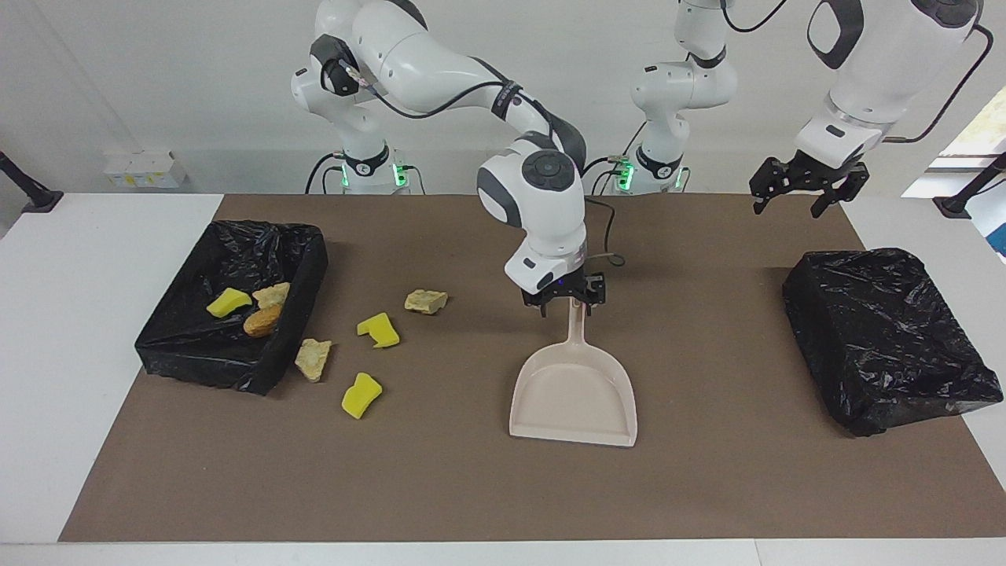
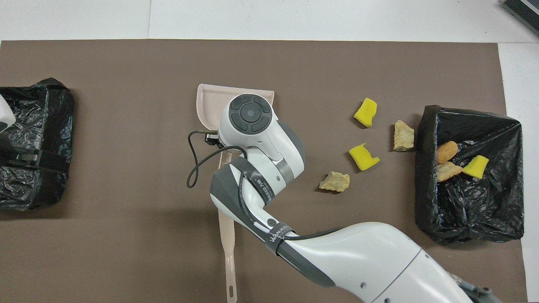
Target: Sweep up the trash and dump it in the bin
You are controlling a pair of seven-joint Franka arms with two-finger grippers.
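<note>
A pale pink dustpan (image 1: 574, 393) lies flat mid-mat, its long handle (image 2: 227, 252) pointing toward the robots. My right gripper (image 1: 564, 303) hangs open just over the handle where it meets the pan, holding nothing; in the overhead view the wrist hides it. Loose trash lies on the mat beside the bin: two yellow foam chunks (image 1: 361, 395) (image 1: 379, 330) and two beige lumps (image 1: 313, 358) (image 1: 426, 301). The black-lined bin (image 1: 196, 354) at the right arm's end holds a yellow chunk (image 1: 229, 302), a beige piece (image 1: 272, 295) and an orange-brown lump (image 1: 262, 320). My left gripper (image 1: 809, 189) waits open in the air.
A box wrapped in black plastic (image 1: 888, 338) sits at the left arm's end of the brown mat (image 1: 707, 487), below the left gripper. A cable (image 2: 191, 168) loops off the right wrist over the mat beside the dustpan.
</note>
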